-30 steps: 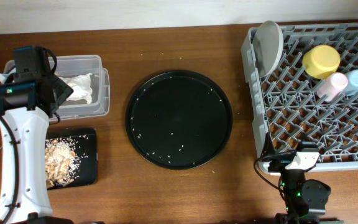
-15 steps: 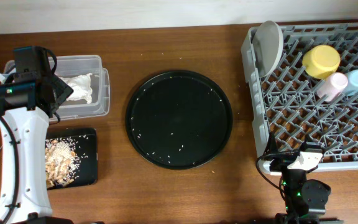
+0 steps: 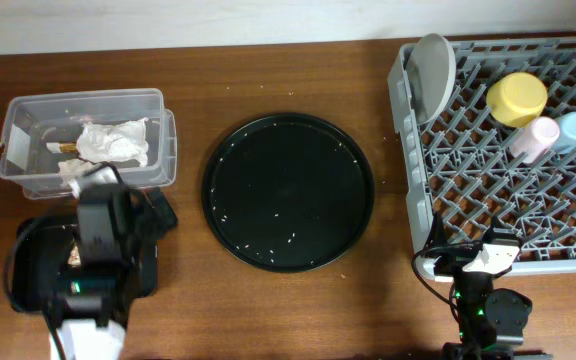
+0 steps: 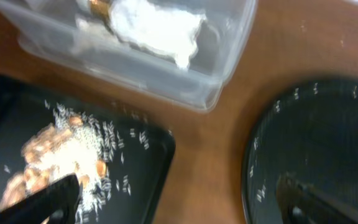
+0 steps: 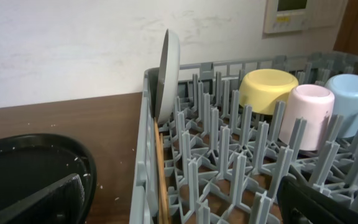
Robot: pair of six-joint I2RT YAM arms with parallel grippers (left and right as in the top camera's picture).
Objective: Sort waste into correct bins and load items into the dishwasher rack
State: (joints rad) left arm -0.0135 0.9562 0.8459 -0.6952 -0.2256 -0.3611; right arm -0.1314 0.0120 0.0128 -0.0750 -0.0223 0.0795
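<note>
Found left gripper [image 4: 173, 186] spread wide, empty, over black tray [image 4: 8, 115] at lower left; right gripper [image 5: 180, 186] equally wide, empty, facing dishwasher rack [image 5: 143, 162].

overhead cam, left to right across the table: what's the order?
tub → round tray → plate → yellow bowl → blue bowl

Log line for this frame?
left gripper open above black tray holding scraps | right gripper open facing rack | napkins in clear tub | plate, cup, yellow bowl, blue bowl racked
</note>
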